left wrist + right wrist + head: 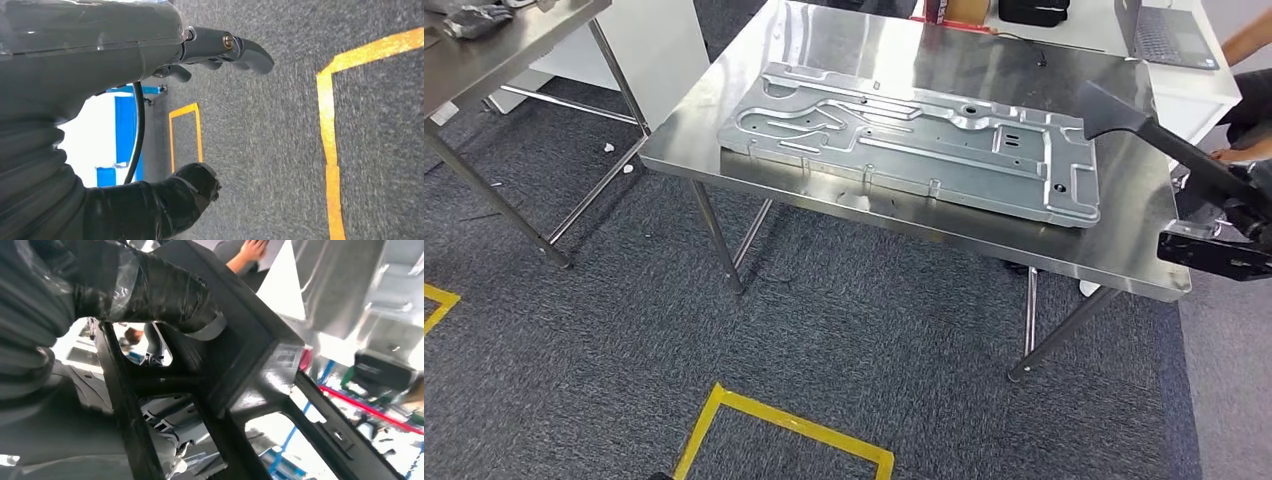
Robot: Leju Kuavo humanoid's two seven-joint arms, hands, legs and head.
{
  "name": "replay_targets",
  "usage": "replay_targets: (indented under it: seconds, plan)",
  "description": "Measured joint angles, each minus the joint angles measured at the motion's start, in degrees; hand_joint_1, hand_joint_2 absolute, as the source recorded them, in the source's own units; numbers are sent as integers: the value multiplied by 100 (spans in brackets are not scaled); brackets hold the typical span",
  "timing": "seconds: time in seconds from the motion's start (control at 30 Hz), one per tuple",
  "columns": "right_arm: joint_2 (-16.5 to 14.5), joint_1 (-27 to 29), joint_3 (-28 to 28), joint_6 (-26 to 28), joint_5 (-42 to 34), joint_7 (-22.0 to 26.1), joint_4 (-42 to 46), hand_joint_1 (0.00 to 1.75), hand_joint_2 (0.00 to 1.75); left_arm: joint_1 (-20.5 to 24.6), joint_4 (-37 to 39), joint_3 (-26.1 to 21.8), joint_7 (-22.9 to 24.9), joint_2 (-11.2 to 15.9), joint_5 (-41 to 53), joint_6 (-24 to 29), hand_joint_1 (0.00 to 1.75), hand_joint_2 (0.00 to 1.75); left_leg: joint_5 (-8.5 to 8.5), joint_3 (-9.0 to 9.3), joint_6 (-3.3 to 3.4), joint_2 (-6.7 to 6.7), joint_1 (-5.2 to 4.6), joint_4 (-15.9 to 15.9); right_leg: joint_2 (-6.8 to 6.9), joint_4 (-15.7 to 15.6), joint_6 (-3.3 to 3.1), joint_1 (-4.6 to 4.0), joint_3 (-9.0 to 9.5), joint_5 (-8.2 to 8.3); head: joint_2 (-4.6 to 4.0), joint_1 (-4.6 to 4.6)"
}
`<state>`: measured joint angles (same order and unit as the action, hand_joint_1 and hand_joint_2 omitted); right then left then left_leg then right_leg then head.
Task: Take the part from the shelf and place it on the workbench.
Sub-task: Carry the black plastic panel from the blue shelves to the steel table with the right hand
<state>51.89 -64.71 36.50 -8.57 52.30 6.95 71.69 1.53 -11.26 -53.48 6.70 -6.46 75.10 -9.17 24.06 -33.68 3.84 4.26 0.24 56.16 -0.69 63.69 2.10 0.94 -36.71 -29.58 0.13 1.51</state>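
Workbench of bare steel stands ahead on grey carpet, seen from the robot's head. A large pressed metal sheet lies flat across its top. At the right edge of that view, a black plastic part juts in over the bench's right end, its wider tip hanging above the bench surface just beside the sheet's right end.

From the right wrist, the right hand grips this same part, a black frame of crossing bars. The thumb is wrapped over one thick bar, and the frame reaches out well past the hand.

From the left wrist, the left hand holds nothing. Its fingers and thumb are spread apart above the carpet, which is marked with yellow tape lines. A person's arm shows beyond the bench, at the far right.
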Motion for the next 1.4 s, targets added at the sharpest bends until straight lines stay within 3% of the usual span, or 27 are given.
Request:
replay_targets:
  seconds: [0.07, 0.1, 0.13, 0.17, 0.23, 0.27, 0.3, 0.4, 0.47, 0.57, 0.6, 0.63, 0.67, 0.73, 0.77, 0.8, 0.9, 0.97, 1.03, 1.1, 1.13, 1.17, 1.23, 1.27, 1.3, 1.4]
  plan:
    - [-10, -13, 52, 2, 2, -1, -14, 175, 175, 0, 0, -7, 1, 1, 1, -2, 0, 175, 17, 7, 0, -22, 10, -2, 8, 750, 37, 26, -427, -283, 1, -2]
    - [-17, -4, 84, 10, 14, -10, -22, 175, 175, -2, 0, -12, 3, 1, 2, -2, 0, 175, 37, 12, -10, -30, 17, 6, 11, 1035, 59, 46, -613, -331, 1, -3]
    - [-31, 13, 112, 26, 35, -25, -26, 175, 175, -5, 0, -16, 11, 2, 3, -3, 0, 175, 67, 25, -28, -32, 26, 19, 14, 1053, 77, 66, -671, -235, 1, -2]
    - [-54, 32, 138, 50, 66, -51, -28, 175, 175, -9, 0, -20, 21, 4, 4, -6, 0, 175, 106, 47, -55, -31, 38, 40, 16, 859, 92, 85, -617, -29, 1, -2]
    - [-119, 86, 187, 141, 148, -142, -24, 175, 175, -15, 0, -25, -17, 16, 5, -9, 0, 175, 214, 101, -121, -28, 62, 92, -2, 128, 113, 115, -316, 461, -1, -4]
    - [-155, 104, 218, 174, 184, -214, -3, 175, 175, -15, 0, -27, -119, 24, 4, -1, 0, 175, 260, 110, -152, -26, 66, 135, -22, -154, 105, 107, -184, 603, -1, -7]
    - [-181, 99, 251, 145, 206, -295, 45, 175, 175, -9, 0, -30, -260, 30, -1, 19, 0, 175, 289, 94, -180, -20, 66, 168, -32, -309, 75, 95, -104, 643, -1, -18]
    - [-207, -56, 354, -262, 161, -471, 363, 175, 175, 50, 0, -33, -573, 34, -9, 102, 0, 175, 314, 10, -249, 0, 47, 199, 8, -365, -49, 76, -95, 543, 1, -25]
    - [-215, -145, 376, -435, 124, -498, 571, 175, 175, 103, 0, -33, -617, 36, -3, 136, 0, 175, 449, -68, -320, -135, 40, 351, 38, -500, -123, 106, -5, 482, 1, 19]
    - [-252, -72, 450, -537, 89, -465, 651, 175, 175, 148, 3, -33, -513, 36, 21, 143, 0, 175, 895, -365, -415, -380, 57, 1239, 118, -703, -219, 96, 325, 353, 1, 72]
    - [-277, 13, 500, -533, 95, -427, 624, 175, 175, 147, 5, -33, -387, 36, 35, 120, 0, 175, 930, -484, -425, -399, 61, 1519, 146, -740, -230, 86, 445, 303, 1, 73]
    - [-318, 113, 552, -471, 121, -376, 574, 175, 175, 130, 7, -34, -251, 38, 51, 90, 0, 175, 817, -570, -420, -405, 63, 1640, 166, -763, -229, 78, 558, 243, 1, 72]
    - [-375, 206, 598, -336, 176, -329, 500, 175, 175, 102, 9, -34, -149, 46, 68, 58, 0, 175, 569, -604, -402, -407, 61, 1561, 178, -771, -224, 73, 654, 179, 1, 73]
    - [-525, 304, 661, -10, 295, -266, 298, 175, 175, 21, 9, -40, -78, 72, 96, 17, 0, 175, -57, -548, -337, -413, 42, 997, 182, -772, -195, 69, 811, 49, 1, 73]
    - [-594, 298, 683, 103, 336, -249, 194, 175, 175, -16, 8, -46, -68, 85, 108, 0, 0, 175, -266, -509, -301, -419, 19, 763, 180, -765, -173, 59, 857, 1, 1, 74]
    - [-653, 279, 699, 168, 364, -236, 102, 175, 175, -38, 8, -55, -60, 95, 116, -11, 0, 175, -362, -470, -270, -425, 1, 622, 176, -759, -147, 51, 878, -25, 1, 77]
    - [-738, 218, 740, 190, 394, -204, -49, 175, 175, -46, 7, -83, -44, 110, 120, -21, 0, 175, -324, -396, -215, -414, -31, 552, 210, -760, -78, 46, 883, -24, 1, 84]
    - [-761, 176, 748, 170, 391, -194, -79, 175, 175, -27, 5, -99, -36, 112, 122, -19, 0, 175, -160, -206, -187, -355, -4, 266, 204, -648, -54, 56, 817, -112, 2, 59]
    - [-790, 171, 760, 158, 389, -192, -122, 175, 175, -19, 4, -111, -33, 112, 124, -18, 0, 175, 23, 13, -140, -292, 18, -25, 139, -124, -52, 61, 551, -389, 1, 37]
    - [-835, 271, 810, 145, 389, -192, -203, 175, 175, -42, 4, -119, -33, 110, 125, -18, 0, 175, 104, 137, -93, -249, 9, -75, 94, 573, -53, 56, 203, -606, 1, 40]
    - [-860, 337, 846, 139, 389, -192, -240, 175, 175, -61, 5, -121, -32, 110, 125, -19, 0, 175, 149, 209, -82, -226, 0, -75, 83, 749, -56, 52, 81, -543, 1, 40]
    - [-878, 384, 879, 136, 389, -191, -264, 175, 175, -79, 5, -122, -30, 110, 125, -19, 0, 175, 194, 273, -80, -205, -13, -71, 77, 717, -66, 50, 20, -336, 1, 37]
    - [-891, 385, 911, 137, 389, -190, -287, 175, 175, -103, 5, -123, -26, 109, 125, -20, 0, 175, 279, 373, -81, -177, -46, -58, 69, 190, -115, 37, 44, 283, 1, 41]
    - [-893, 359, 914, 139, 389, -189, -297, 175, 175, -110, 5, -123, -25, 105, 125, -20, 0, 175, 305, 391, -87, -170, -55, -53, 61, -31, -140, 11, 77, 508, 1, 47]
    - [-894, 330, 915, 138, 389, -188, -307, 175, 175, -116, 5, -124, -23, 106, 125, -20, 0, 175, 321, 388, -96, -167, -54, -41, 57, -174, -168, -14, 101, 641, 1, 53]
    - [-896, 202, 919, 39, 384, -220, -293, 175, 175, -102, 7, -125, -173, 104, 123, -12, 0, 175, 322, 331, -141, -163, -19, -22, 58, -210, -216, -79, 94, 687, 1, 55]
